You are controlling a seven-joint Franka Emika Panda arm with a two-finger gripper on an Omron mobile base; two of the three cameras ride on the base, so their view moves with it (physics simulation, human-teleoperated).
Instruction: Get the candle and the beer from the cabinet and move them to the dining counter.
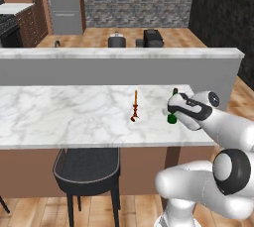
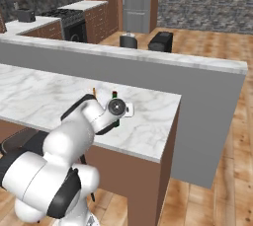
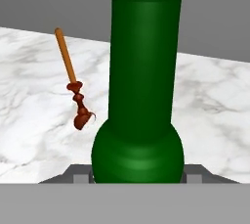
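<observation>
On the dining counter (image 1: 74, 112), the beer (image 3: 141, 76) stands upright.

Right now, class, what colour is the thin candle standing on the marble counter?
Orange, on a dark red holder; the candle shows best in the hand view.

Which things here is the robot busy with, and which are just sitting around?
For the job:
- beer, right at the gripper
- candle, standing on the dining counter

Just sitting around:
- black stool tucked under the counter
- fridge at the back
- stove along the far wall
- two dark objects behind the grey wall
</observation>
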